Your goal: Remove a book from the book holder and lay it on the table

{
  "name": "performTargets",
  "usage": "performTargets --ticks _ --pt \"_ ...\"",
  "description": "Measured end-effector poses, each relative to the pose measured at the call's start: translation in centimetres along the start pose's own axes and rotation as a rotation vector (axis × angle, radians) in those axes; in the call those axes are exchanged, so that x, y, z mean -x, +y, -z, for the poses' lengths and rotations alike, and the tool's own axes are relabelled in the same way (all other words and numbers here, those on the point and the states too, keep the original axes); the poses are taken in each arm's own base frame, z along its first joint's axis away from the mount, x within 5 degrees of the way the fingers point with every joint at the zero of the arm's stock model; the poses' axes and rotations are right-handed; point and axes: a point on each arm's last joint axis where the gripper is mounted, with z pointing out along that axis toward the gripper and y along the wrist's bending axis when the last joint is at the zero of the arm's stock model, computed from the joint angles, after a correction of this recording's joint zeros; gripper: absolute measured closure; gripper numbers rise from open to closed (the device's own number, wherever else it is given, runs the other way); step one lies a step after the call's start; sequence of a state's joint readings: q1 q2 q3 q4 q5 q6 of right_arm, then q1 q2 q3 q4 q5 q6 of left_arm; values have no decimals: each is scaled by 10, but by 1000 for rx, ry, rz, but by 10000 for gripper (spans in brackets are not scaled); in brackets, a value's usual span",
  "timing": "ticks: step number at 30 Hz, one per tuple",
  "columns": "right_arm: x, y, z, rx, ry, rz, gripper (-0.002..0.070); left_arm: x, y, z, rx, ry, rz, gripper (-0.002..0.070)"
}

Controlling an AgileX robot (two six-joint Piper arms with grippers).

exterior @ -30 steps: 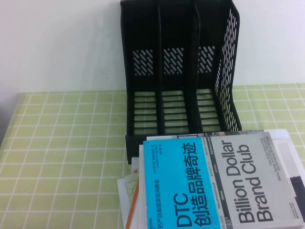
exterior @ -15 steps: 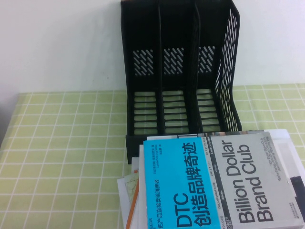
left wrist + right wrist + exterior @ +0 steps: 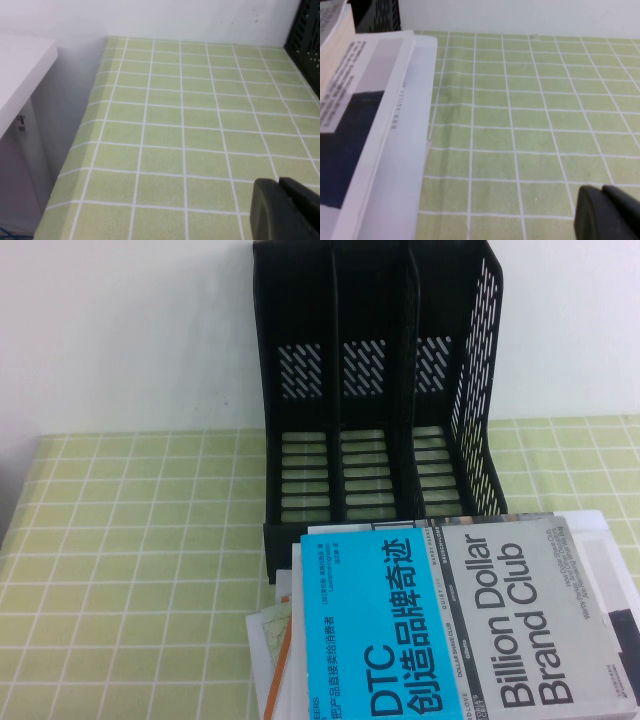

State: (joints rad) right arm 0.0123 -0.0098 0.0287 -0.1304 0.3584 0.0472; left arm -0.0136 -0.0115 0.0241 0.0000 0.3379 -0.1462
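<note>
The book (image 3: 450, 620), its cover half blue and half pale grey and printed "DTC" and "Billion Dollar Brand Club", lies flat, face up, on a pile just in front of the book holder (image 3: 380, 390). All three compartments of the black holder stand empty. Neither arm shows in the high view. My left gripper (image 3: 279, 182) is shut with nothing in it, low over the green gridded table (image 3: 175, 125), well to the left of the holder (image 3: 307, 30). My right gripper (image 3: 602, 190) is also shut and empty, over bare cloth to the right of the pile; the book's page edge (image 3: 332, 30) shows there.
Under the book lie a white publication with a dark blue patch (image 3: 380, 125) and papers with an orange edge (image 3: 275, 640). A white wall runs behind the holder. The table's left edge drops off beside a white cabinet (image 3: 20, 65).
</note>
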Motion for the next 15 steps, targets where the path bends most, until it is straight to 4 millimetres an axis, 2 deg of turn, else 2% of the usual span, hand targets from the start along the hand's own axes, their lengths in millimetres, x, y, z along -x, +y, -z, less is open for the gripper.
performTargets --ticks 15 --pt "0 0 0 0 1 0 678 0 0 0 4 2 2 678"
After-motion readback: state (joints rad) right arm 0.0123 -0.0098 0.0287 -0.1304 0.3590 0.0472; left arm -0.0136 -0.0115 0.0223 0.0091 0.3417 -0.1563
